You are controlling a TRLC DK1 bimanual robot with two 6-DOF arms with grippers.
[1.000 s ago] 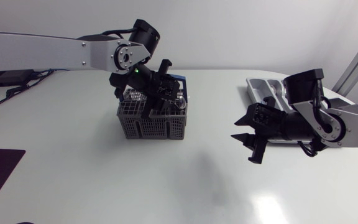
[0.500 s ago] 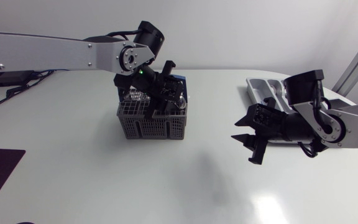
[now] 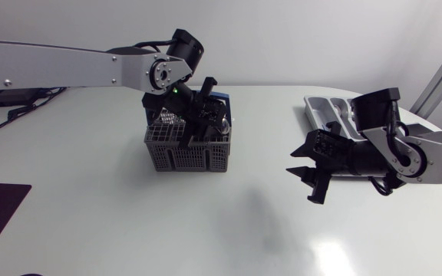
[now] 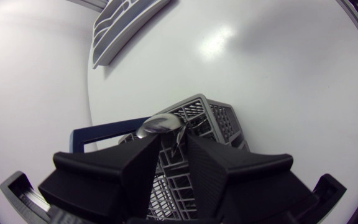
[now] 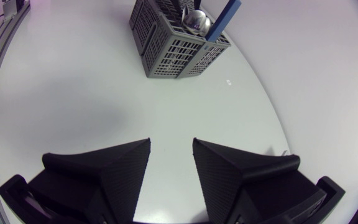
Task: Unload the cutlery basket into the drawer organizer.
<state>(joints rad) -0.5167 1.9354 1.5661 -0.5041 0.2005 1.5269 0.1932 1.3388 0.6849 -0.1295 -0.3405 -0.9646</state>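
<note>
My left gripper (image 3: 199, 110) (image 4: 173, 142) is down at the top of the cutlery basket (image 3: 189, 150) (image 4: 211, 117). I cannot tell whether its jaws are pinching anything. A spoon (image 4: 160, 126) stands in the basket with its shiny bowl right at the gripper's tip, and the basket's grey grid shows just past it. A blue piece (image 3: 222, 98) (image 4: 97, 134) rises from the basket's far side, just beside the gripper.

My right gripper (image 3: 307, 178) (image 5: 171, 158) hangs over bare counter (image 3: 129, 222) with its jaws apart and nothing between them. It points toward the basket (image 5: 174, 52) and is well apart from it. From its wrist camera I can see the spoon's bowl (image 5: 196, 22) and the blue piece (image 5: 223, 17) sticking up out of the basket's top.

The basket sits left of the counter's middle and near its far edge. A broad stretch of white counter lies between it and the right gripper, and more runs from both toward the near edge.

The drawer organizer (image 3: 322, 108) (image 4: 127, 23) lies flat at the far right of the counter, close to the far edge and well apart from the basket. My right arm crosses in front of it and hides part of it in the head view. The left arm comes in along the far edge from the left side.
</note>
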